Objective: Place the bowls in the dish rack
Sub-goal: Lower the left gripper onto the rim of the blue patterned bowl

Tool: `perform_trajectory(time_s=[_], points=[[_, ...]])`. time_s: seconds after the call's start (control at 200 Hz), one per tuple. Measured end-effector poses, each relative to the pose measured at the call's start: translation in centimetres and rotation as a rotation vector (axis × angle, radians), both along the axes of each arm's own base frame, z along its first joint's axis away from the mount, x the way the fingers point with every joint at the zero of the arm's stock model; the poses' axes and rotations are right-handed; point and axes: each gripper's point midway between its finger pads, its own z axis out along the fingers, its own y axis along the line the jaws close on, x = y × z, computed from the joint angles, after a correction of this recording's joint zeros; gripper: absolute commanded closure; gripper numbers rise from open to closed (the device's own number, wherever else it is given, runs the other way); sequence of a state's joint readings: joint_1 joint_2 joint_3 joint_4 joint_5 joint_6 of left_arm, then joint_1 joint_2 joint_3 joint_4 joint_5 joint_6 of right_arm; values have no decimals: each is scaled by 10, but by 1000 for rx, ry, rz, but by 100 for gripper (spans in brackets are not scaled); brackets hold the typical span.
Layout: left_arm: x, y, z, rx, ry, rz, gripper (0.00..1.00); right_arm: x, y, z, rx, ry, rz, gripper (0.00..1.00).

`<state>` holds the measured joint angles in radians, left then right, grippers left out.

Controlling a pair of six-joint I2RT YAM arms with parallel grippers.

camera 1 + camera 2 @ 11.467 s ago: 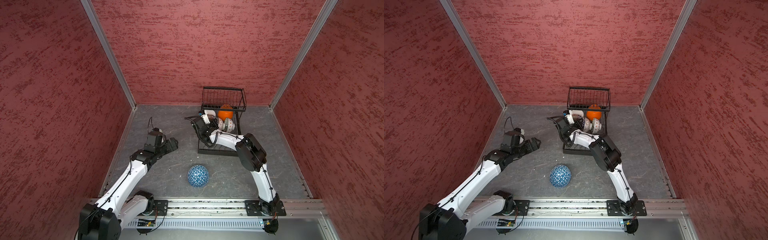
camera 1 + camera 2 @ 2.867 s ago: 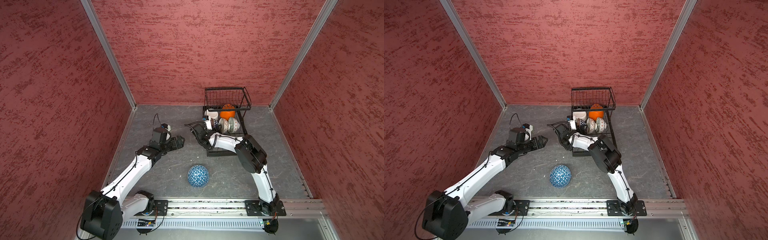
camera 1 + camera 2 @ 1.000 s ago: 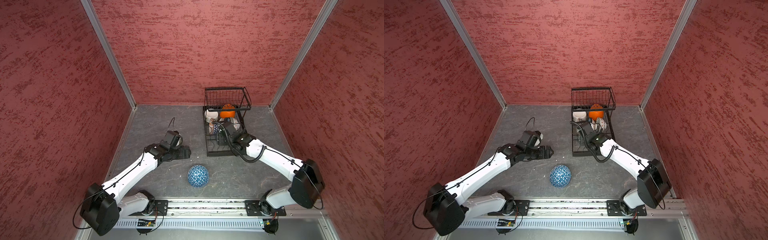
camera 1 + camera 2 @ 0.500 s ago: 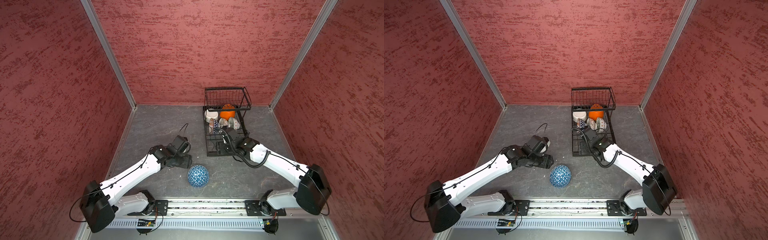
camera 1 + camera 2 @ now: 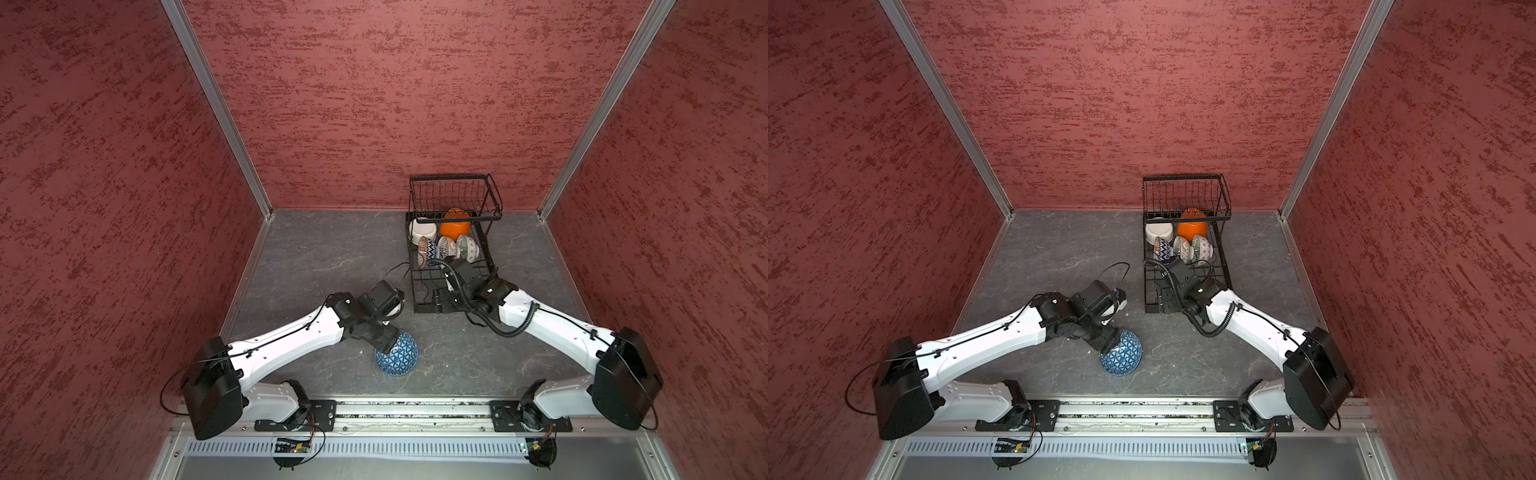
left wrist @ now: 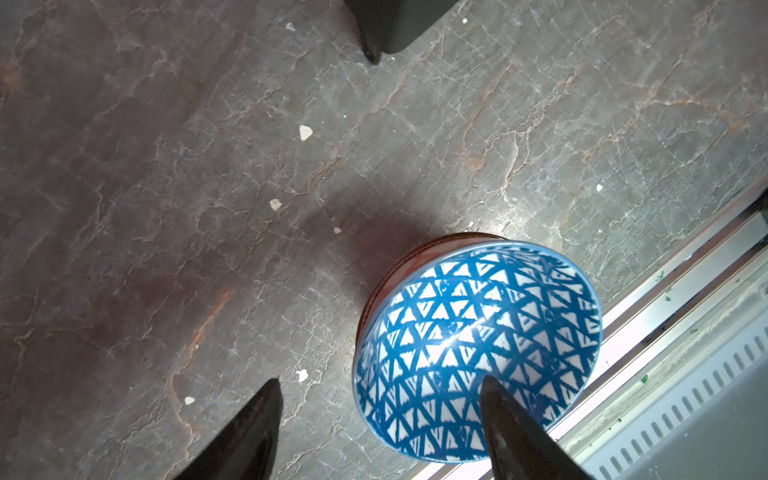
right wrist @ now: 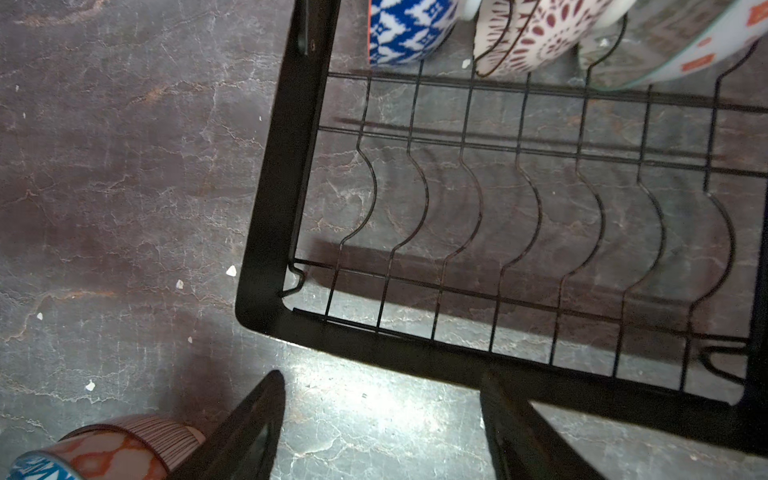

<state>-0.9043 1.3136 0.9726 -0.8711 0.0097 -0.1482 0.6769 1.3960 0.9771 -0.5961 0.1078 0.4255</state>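
Sitting on the desk (image 5: pixel 316 249) near its front rail (image 5: pixel 415 409), the loose bowl (image 5: pixel 400 358) is round, white inside w/ a blue triangle lattice & a blue rim. Its outside shows a red-brown striped foot band in the left wrist view. It stands upright, mouth up.

The other bowls are in the dish rack (image 7: pixel 286 187). The white bowl (image 5: pixel 424 230) & orange bowl (image 5: pixel 455 228) sit at the back, partly behind the upper basket. In front of them patterned bowls stand on edge in a row; the right wrist view shows a blue-white bowl (image 7: pixel 409 29), a red-white bowl (image 7: pixel 536 37) & a grey-green bowl (image 7: pixel 665 45) w/ orange marks.

Left end effector (image 6: pixel 380 381) is at the loose bowl, released w/ jaws wide. One finger (image 6: pixel 515 432) is over the bowl's mouth, the other over bare desk just beside its wall. Contact: can't tell.

Right end effector (image 7: pixel 382 374) is also released, nothing btwn its jaws. It hangs over the rack's front-left corner, well apart from the loose bowl.

Room: bare desk btwn bowl & rack front; the rack's front wavy slots are open. The rail runs just beside the bowl, side walls well apart. Small white chips (image 6: pixel 305 132) dot the desk.
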Motion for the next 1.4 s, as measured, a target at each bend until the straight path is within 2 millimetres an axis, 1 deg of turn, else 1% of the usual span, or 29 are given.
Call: perform_trajectory(time_s=[0.1,0.17,0.22,0.271,0.366,0.491,0.646,0.731,0.827,0.917,1.002,1.077,1.142,1.307,1.398], points=[[1,-2,-3,8,-4,-23,26,-4,-3,-7,-12,15,0,24],[2,-3,-5,11,-5,-32,28,-6,-5,-11,-18,22,0,24],[2,-4,-7,16,-2,-40,30,-7,-5,-12,-20,25,0,24],[1,-5,-10,24,3,-50,35,-7,-5,-13,-20,25,0,24],[0,-7,-17,45,16,-64,35,-7,-5,-14,-19,25,0,24],[-1,-10,-24,71,25,-82,50,-7,-5,-15,-16,24,1,24],[2,-15,-28,85,33,-82,55,-5,-3,-14,-4,15,2,24],[3,-16,-29,91,33,-82,65,-6,-3,-16,-3,18,2,24],[3,-16,-30,101,33,-77,73,-7,-4,-18,-5,23,1,24],[4,-17,-32,112,35,-76,76,-7,-3,-18,-3,21,1,24],[5,-17,-36,129,34,-79,80,-7,-3,-19,-3,21,1,24],[4,-17,-38,141,36,-82,86,-7,-4,-20,-5,23,1,24],[1,-15,-39,150,45,-86,88,-8,-4,-21,-7,25,1,24],[4,-26,-31,109,25,-85,93,-9,-5,-22,-8,27,1,24],[5,-27,-30,101,22,-79,94,-9,-5,-22,-8,27,1,24]])
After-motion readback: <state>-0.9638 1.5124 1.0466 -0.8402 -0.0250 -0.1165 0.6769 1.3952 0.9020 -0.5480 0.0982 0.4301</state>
